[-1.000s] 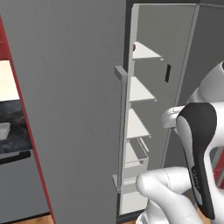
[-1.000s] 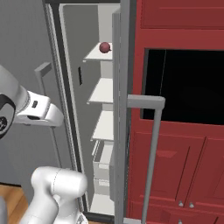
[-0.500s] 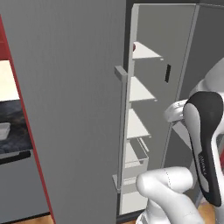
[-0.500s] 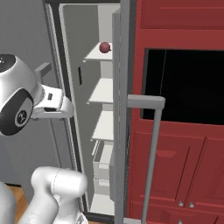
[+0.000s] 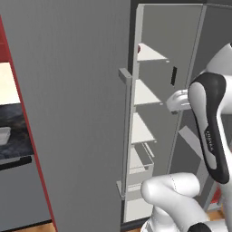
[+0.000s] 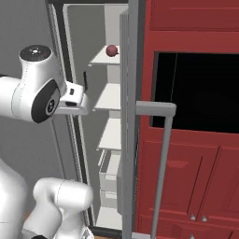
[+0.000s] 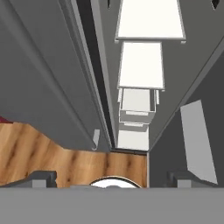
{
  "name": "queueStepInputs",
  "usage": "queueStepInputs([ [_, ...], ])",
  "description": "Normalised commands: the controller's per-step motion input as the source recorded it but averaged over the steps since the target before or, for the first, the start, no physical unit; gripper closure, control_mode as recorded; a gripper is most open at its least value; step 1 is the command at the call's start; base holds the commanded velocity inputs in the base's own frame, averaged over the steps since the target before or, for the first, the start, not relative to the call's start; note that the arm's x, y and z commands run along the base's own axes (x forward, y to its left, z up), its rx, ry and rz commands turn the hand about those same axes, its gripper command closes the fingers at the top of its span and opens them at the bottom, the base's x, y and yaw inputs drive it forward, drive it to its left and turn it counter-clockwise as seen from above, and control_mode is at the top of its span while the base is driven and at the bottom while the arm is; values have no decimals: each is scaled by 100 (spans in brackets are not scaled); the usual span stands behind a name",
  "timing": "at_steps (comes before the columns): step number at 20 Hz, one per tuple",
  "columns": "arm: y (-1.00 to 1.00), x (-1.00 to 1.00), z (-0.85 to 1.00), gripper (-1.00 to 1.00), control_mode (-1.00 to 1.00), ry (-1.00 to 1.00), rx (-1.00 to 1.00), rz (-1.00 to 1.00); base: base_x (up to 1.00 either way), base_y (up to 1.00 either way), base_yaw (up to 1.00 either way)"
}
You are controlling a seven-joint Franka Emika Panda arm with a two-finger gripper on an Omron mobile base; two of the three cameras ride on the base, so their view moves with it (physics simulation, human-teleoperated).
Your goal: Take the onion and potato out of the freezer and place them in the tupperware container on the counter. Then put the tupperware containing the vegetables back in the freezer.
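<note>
Freezer (image 5: 81,113): tall grey unit, long axis vertical; door stands open, edge-on to the right base view, its bar handle (image 5: 123,131) running vertically along the door edge.
Shelves (image 6: 108,97): pale white, stacked one above another inside the freezer, each lying flat; drawers (image 7: 136,111) sit below them near the bottom.
Cabinets (image 6: 196,177): dark red, just beside the freezer in the right base view, with a black opening (image 6: 198,91) above the panelled doors.
Surface (image 5: 13,142): black stone worktop at the far left of the left base view, well apart from the freezer opening.
Floor (image 7: 52,153): wood boards, seen past the door foot in the hand view.
Arm (image 6: 35,91): raised at mid-shelf height, hand reaching level toward the freezer opening.
Gripper (image 7: 111,178): jaws spread wide, nothing between them; looks down along the shelf stack.
Tub (image 5: 3,135): pale shallow container resting on the surface at the picture's left edge, mostly cut off.
Onion (image 6: 111,50): small dark red round item on the top shelf; no clear long axis.
</note>
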Motion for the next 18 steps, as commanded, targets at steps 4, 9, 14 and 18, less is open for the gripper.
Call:
queueStepInputs([
  [4, 0, 23, 15, -100, -100, 3, 1, -1, 0, 0, 0],
  [9, -16, 19, 22, -100, -100, 1, 1, 0, 0, 0, 0],
  [14, -17, 40, 29, -100, -100, 0, 9, 0, 0, 0, 0],
  [18, -14, 31, 22, -100, -100, -1, 11, 0, 0, 0, 0],
])
